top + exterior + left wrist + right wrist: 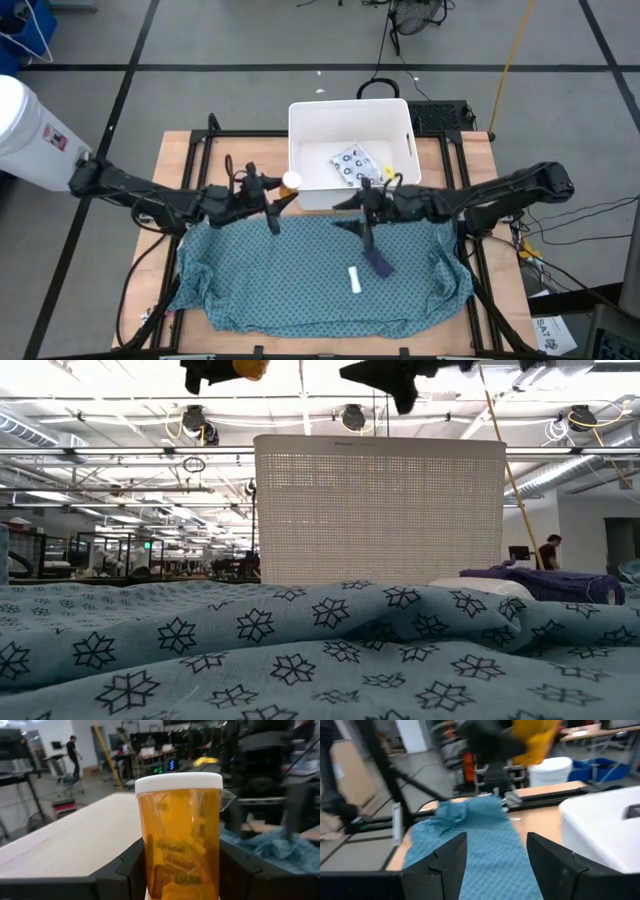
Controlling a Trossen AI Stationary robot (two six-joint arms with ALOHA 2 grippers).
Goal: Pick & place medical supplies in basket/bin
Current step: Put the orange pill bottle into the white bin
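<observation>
Your left gripper point(283, 192) clamps the pill bottle point(180, 837) beside the white bin point(310, 125); your right gripper point(496, 852) hangs open, empty.

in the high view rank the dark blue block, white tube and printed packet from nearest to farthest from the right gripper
From the right gripper:
1. Dark blue block, on the cloth just beneath it.
2. Printed packet, inside the white tub; close to the block's distance.
3. White tube, on the cloth, farthest.

A light wooden table point(180, 150) carries a rumpled teal patterned cloth point(300, 275) over its near half and a white tub point(305, 125) behind.
</observation>
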